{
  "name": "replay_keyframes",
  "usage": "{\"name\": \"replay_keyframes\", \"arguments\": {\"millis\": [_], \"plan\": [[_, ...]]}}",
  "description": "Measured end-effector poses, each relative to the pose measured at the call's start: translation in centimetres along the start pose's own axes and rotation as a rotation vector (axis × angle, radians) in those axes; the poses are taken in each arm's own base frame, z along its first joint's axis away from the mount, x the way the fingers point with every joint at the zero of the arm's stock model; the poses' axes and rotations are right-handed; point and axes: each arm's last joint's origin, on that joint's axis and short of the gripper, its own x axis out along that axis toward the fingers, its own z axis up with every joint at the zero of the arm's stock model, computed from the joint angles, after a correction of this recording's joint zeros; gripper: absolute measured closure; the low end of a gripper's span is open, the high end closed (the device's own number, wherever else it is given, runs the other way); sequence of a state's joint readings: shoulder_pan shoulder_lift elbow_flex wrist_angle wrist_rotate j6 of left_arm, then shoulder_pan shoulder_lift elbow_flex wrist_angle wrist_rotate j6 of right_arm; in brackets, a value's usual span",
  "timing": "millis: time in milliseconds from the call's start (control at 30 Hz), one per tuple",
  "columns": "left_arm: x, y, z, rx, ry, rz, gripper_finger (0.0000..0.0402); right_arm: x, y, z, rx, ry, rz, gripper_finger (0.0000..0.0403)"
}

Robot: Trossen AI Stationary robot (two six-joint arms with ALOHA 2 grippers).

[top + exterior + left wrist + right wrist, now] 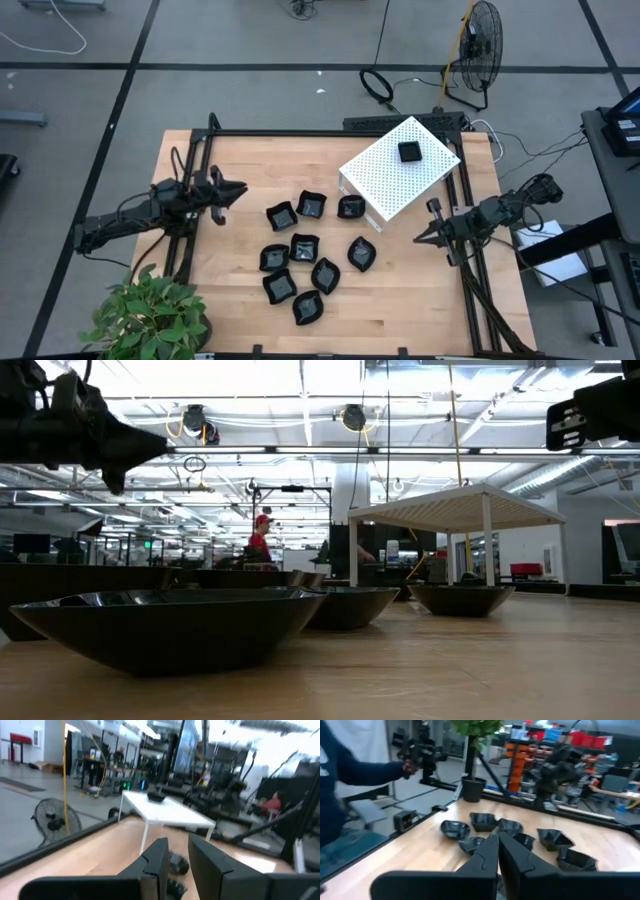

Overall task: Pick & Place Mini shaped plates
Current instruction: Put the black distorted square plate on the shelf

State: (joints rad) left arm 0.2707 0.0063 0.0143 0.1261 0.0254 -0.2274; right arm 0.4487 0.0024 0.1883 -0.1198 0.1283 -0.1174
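One small glossy black dish (409, 152) already sits on top of my large white perforated box (385, 180), which stands at the far right of the light wooden tabletop (230, 290). Nine more glossy black mini shaped plates (304, 247), square, leaf-shaped and wavy-edged, lie loosely clustered mid-table, three of them in a row just beside the box's near edge and the rest spreading toward the front. I judge the job barely begun: one plate placed, nine to go, assuming the box top is where they belong. My left gripper (236, 190) hangs above the left part of the tabletop, arm reaching in from the left edge and pointing toward the cluster, apart from every plate; its jaws stand slightly parted, a narrow gap, holding nothing. My right gripper (420, 236) reaches in from the right edge, just beside the box's near corner, aimed at the plates; its jaws are nearly closed and empty. A green leafy potted plant (150, 315) stands at the front left corner, clear of both my arms.
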Motion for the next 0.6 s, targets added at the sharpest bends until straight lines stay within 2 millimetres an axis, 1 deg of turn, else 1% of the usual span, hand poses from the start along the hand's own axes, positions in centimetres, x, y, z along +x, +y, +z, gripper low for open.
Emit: {"name": "replay_keyframes", "arguments": {"millis": [200, 333, 500, 600], "plan": [[-0.01, -0.08, 0.34, -0.032, -0.034, -0.008, 0.0325, 0.0, -0.02, 0.01, 0.001, 0.0, -0.005, 0.0403], [-0.01, -0.11, 0.3, -0.131, -0.027, -0.021, 0.0325, 0.0, -0.02, 0.02, -0.001, -0.001, -0.005, 0.0403], [0.0, -0.08, 0.01, -0.154, 0.005, -0.023, 0.0325, 0.01, -0.01, 0.01, 0.0, -0.001, -0.002, 0.0403], [0.0, -0.06, -0.03, -0.233, 0.01, -0.018, 0.0325, 0.0, -0.01, 0.03, 0.0, -0.001, -0.002, 0.0403]]}}
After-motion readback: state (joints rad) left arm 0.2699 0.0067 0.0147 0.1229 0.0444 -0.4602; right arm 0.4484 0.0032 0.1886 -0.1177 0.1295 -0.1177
